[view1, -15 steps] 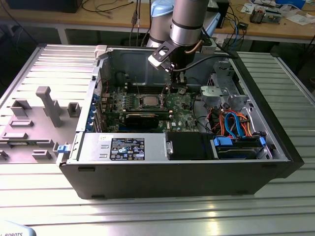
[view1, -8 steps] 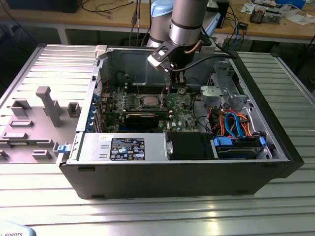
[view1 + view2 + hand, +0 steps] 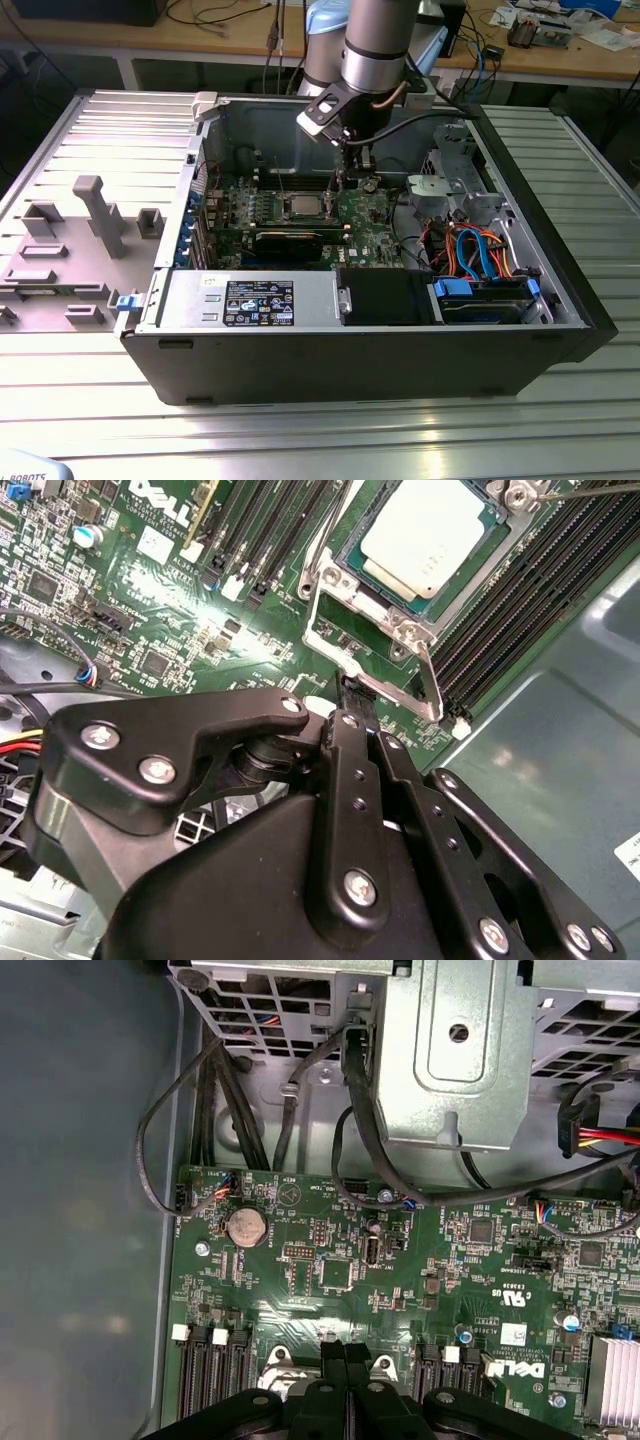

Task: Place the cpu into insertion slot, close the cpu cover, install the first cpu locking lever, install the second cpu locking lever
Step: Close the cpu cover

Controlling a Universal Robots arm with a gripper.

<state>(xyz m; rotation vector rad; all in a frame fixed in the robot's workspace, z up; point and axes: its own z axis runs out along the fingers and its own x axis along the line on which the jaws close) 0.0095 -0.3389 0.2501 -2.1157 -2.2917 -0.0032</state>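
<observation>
The cpu (image 3: 428,528) lies flat in the insertion slot (image 3: 350,570) on the green board, silvery top up; in the exterior view the cpu (image 3: 302,207) is mid-board. The cpu cover (image 3: 425,675) is still open, raised on its hinge, and the chip lies uncovered. My gripper (image 3: 350,692) is shut with nothing held, its tip at the cover's near edge, touching or just above. In the exterior view the gripper (image 3: 343,180) hangs just right of the socket. A thin wire lever (image 3: 322,550) runs beside the socket.
Long black memory slots (image 3: 520,590) flank the socket. A black graphics card (image 3: 288,240) lies in front of it. A metal drive cage (image 3: 450,180) and coloured cables (image 3: 480,250) fill the case's right side. A coin battery (image 3: 245,1228) sits near the case wall.
</observation>
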